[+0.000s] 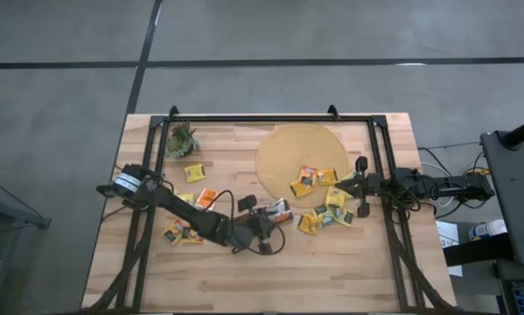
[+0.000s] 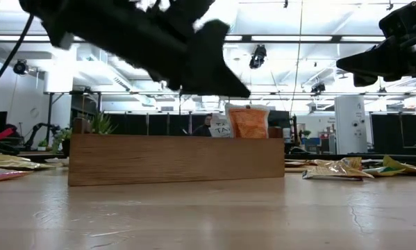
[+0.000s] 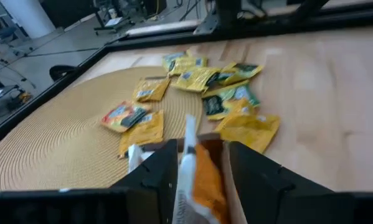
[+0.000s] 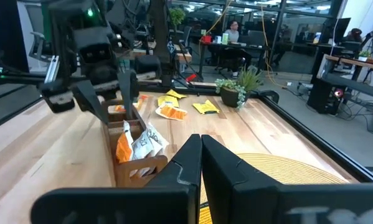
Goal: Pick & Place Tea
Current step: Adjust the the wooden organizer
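From my remote console, the left hand hangs released over the tray of sachets mid-table, while the right hand sits clenched, empty, beside tea scattered by the mat.

Glossy paper tea sachets lie on a smooth wood table.

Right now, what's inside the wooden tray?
The wooden tray holds upright sachets: an orange one and a white one. The left pincer is above it. The tray wall hides their lower parts and anything lying flat.
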### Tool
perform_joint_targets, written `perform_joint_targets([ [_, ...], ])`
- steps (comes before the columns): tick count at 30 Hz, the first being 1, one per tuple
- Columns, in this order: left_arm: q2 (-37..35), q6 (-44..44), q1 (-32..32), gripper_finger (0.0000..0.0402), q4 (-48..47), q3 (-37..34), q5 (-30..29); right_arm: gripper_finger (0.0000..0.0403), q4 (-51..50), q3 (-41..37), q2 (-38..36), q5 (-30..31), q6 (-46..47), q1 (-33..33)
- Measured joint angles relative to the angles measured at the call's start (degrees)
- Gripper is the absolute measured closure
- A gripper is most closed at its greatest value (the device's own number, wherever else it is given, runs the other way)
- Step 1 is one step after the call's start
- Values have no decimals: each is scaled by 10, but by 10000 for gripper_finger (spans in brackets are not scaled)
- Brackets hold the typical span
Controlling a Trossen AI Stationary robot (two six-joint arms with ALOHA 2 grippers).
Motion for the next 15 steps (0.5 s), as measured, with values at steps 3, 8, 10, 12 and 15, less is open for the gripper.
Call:
perform_joint_targets([
  [3,-21,-9,-8,259,-35,6,2,394,0,0,0,0,0,0],
  [8,-73,-88,-16,259,-196,11,58,394,0,0,0,0,0,0],
  [10,-86,-132,-16,259,-244,12,96,394,0,0,0,0,0,0],
  [12,-89,-151,-16,259,-271,12,120,394,0,0,0,0,0,0],
  [15,-77,-148,-15,259,-274,12,132,394,0,0,0,0,0,0],
])
